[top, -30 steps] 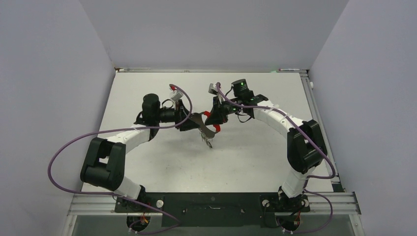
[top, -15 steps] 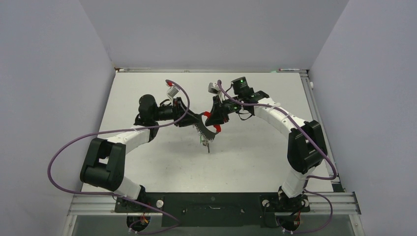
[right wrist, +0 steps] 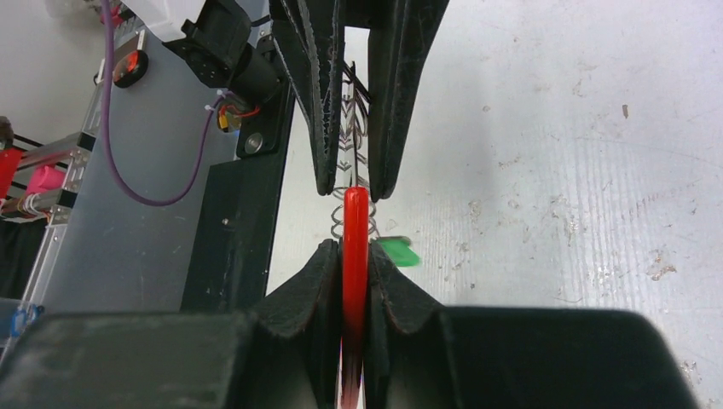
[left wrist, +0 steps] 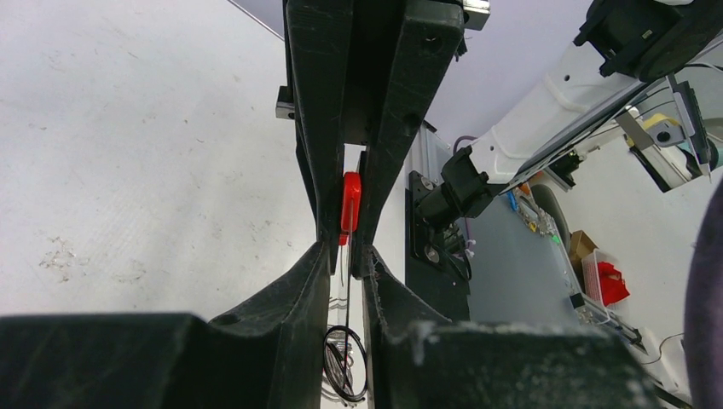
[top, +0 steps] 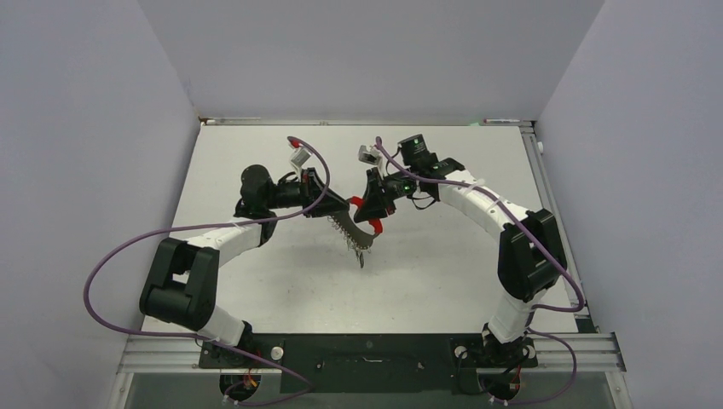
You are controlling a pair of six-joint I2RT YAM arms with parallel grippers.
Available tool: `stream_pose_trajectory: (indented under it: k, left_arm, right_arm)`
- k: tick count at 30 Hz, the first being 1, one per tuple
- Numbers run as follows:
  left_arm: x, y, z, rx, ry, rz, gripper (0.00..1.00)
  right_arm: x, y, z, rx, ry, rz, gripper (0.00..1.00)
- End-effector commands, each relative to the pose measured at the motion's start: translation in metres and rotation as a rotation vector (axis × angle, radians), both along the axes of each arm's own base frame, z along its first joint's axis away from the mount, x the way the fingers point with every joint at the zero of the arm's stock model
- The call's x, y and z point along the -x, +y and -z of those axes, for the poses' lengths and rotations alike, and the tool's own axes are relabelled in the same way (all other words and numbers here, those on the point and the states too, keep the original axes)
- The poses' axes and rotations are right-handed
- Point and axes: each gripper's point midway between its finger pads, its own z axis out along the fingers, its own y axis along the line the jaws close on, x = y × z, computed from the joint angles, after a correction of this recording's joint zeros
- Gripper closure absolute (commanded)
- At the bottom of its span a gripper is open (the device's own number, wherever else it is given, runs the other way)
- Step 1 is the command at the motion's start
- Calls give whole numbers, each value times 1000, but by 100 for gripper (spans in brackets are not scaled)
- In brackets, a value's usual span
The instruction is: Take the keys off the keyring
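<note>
- Seen from above, my two arms meet over the middle of the white table (top: 443,281), a little nearer its far edge than its near edge.
- My right gripper (top: 369,207) is pressed together on the red band of the keyring (right wrist: 355,228), held edge-on between its fingers.
- My left gripper (top: 339,213) faces it tip to tip, narrowed onto the thin metal of the keyring (top: 355,235).
- The keyring's wire hooks fan downward from the grippers towards the table.
- One green key head (right wrist: 397,252) shows just beside the red band.
</note>
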Motion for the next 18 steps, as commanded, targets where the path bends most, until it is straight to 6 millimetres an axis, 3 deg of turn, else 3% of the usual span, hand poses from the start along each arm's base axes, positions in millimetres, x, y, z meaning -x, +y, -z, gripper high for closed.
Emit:
stream_pose_trajectory:
  k: [1,5,7,12,18]
  left_arm:
    - [1,0,-19,26,-2,26,100]
    - [-18,12,-31,62,47,-68,100]
    - [-26,19,-37,95,66,-115,100]
    - [-39,34,-51,195,123,-166,100]
    - [-58,53,-51,239,162,-261,100]
  right_arm:
    - [-19,2,-47,-127,-141,23,81]
    - [-25,4,-44,-168,-70,89,33]
    - [-25,3,-37,-179,5,136,21]
    - [-27,6,-35,-265,111,207,13]
    - [-11,10,-54,-427,225,179,13]
